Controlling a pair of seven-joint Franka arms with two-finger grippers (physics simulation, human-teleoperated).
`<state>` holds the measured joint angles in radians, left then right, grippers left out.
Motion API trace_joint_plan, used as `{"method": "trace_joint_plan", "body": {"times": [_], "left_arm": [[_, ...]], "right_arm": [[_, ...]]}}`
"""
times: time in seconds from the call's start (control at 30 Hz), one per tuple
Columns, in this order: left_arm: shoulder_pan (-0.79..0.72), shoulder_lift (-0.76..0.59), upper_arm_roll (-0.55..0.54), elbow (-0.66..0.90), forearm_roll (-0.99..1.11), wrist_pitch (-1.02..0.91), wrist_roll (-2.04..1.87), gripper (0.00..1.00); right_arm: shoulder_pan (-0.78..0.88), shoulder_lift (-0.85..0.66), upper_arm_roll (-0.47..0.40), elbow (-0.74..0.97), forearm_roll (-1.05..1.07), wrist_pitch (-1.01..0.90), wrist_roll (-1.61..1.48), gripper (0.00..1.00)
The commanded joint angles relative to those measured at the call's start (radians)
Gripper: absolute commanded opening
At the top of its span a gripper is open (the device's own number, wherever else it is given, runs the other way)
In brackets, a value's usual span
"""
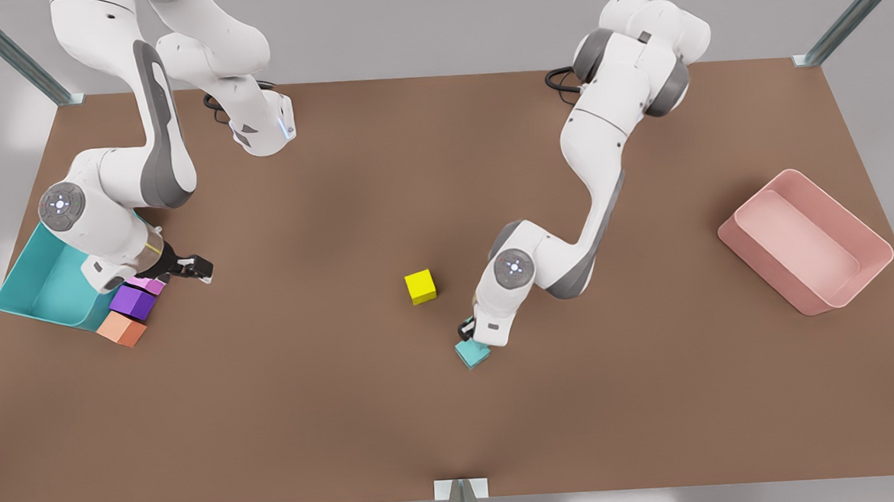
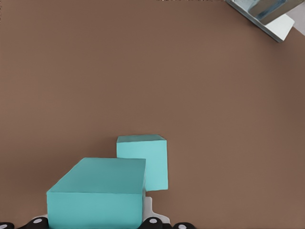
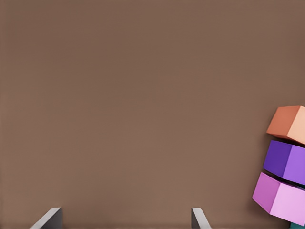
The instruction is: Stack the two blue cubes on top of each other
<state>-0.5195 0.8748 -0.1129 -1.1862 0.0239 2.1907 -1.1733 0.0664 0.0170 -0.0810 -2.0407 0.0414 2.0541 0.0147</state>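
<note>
**Two teal cubes at the left gripper, near table centre**

In the left wrist view, one blue cube sits close under the camera between the left gripper's fingers, which appear clamped on it, though the fingertips are mostly hidden. The second blue cube lies just beyond it on the brown table, apparently lower and partly overlapped; whether the two touch cannot be told. In the front view, a single teal cube is visible below the left gripper, near the table's middle. A yellow cube stands apart toward the front view's left.

The right gripper waits at the front view's left, jaws spread with bare table between them, beside a row of three cubes: pink, purple and orange. Behind these lies a teal bin. A pink bin rests well apart at the front view's right.
</note>
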Motion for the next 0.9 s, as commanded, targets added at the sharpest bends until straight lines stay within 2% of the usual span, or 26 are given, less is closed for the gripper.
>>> {"method": "trace_joint_plan", "body": {"times": [0.0, 0.23, 0.4, 0.87], "left_arm": [[-0.007, 0.015, 0.004, 0.023, -0.002, -0.006, -0.266, 0.62], [-0.027, 0.064, 0.015, 0.077, -0.002, 0.012, -0.302, 0.61], [-0.085, 0.098, 0.076, 0.111, -0.002, -0.008, -0.301, 0.61], [-0.094, 0.13, 0.078, 0.16, -0.004, 0.003, -0.316, 0.61]], "right_arm": [[0.007, 0.0, -0.002, 0.0, 0.002, 0.0, -0.004, 1.0], [0.009, -0.003, 0.0, 0.0, 0.002, -0.006, -0.004, 1.0], [0.009, -0.003, 0.001, 0.0, 0.002, -0.006, -0.004, 1.0], [0.009, -0.005, 0.007, 0.0, 0.002, -0.006, -0.002, 1.0]]}}
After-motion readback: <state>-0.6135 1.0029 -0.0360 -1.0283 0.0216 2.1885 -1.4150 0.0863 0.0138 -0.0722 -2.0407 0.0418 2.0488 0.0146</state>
